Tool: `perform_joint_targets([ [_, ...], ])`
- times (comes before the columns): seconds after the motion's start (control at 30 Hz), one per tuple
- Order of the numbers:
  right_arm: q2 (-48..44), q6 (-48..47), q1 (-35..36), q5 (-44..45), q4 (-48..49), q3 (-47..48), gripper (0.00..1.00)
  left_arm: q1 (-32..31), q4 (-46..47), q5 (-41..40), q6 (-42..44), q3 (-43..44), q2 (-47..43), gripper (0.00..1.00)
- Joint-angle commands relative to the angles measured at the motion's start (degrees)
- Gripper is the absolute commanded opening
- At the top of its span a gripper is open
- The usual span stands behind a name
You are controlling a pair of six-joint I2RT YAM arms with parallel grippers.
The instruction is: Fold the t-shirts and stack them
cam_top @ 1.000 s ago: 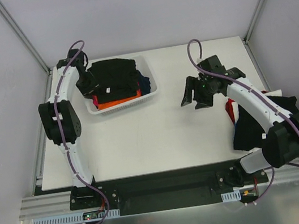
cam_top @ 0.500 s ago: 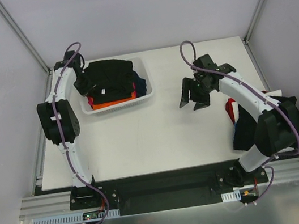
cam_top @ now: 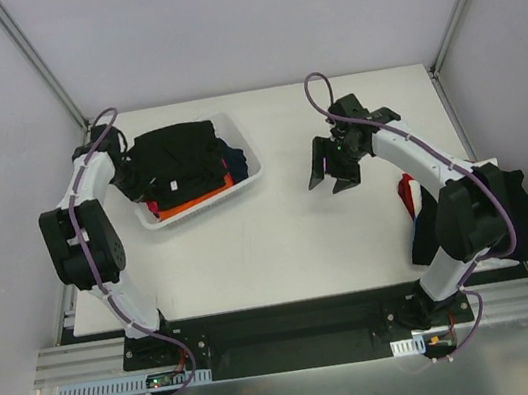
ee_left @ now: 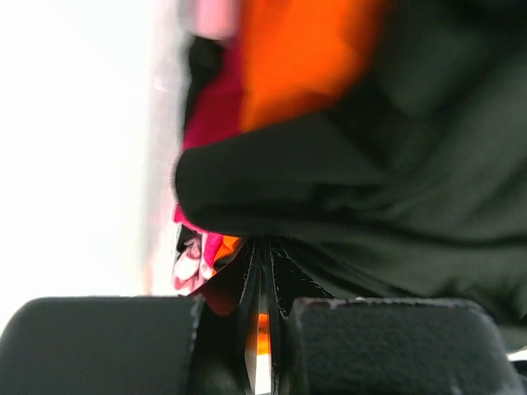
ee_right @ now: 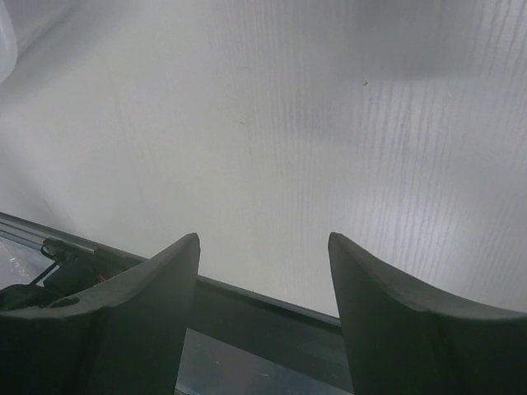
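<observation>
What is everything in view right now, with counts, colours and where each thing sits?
basket: one, white plastic lattice, far left of the table.
black t-shirt: one, black, on top of the heap in the basket.
orange t-shirt: one, orange, under the black one, basket's near side.
red t-shirt: one, red, basket's near left corner.
navy t-shirt: one, dark blue, basket's right side, only an edge shows.
loose pile: count unclear, mostly black with some red, table's right edge, partly behind the right arm.
table: one, white.
left gripper: one, black, shut on the black t-shirt at the basket's left side.
right gripper: one, black, open, over bare table.
</observation>
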Motion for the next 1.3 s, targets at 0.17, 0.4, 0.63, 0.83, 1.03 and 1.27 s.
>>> perform_joint_targets([
  [0.17,0.9,0.5,1.6,-0.5,-0.8,2.8,0.67,10.4,-2.9,0.9,0.1,2.5,-0.4,0.0],
  [0.4,-0.2,0.3,1.6,0.2,-1.4,1.8,0.67,16.6,-4.2,0.7,-1.7,6.9,2.0,0.0],
  [0.63,0.3,0.2,1.7,0.1,-1.7,2.2,0.67,20.1,-6.2,-1.1,-4.7,5.0,0.2,0.0],
  [0.83,1.6,0.2,1.9,-0.7,-1.7,3.0,0.67,22.6,-6.4,-1.1,-6.7,-2.4,-4.2,0.0],
  [1.03,2.8,-0.3,2.5,-1.3,-1.6,3.2,0.67,26.0,-7.3,-2.7,-6.1,-4.8,-7.1,0.0],
  [1.27,3.4,-1.1,2.6,-1.9,-1.1,3.3,0.62,27.9,-8.6,-3.6,-6.6,-8.4,-11.4,0.0],
])
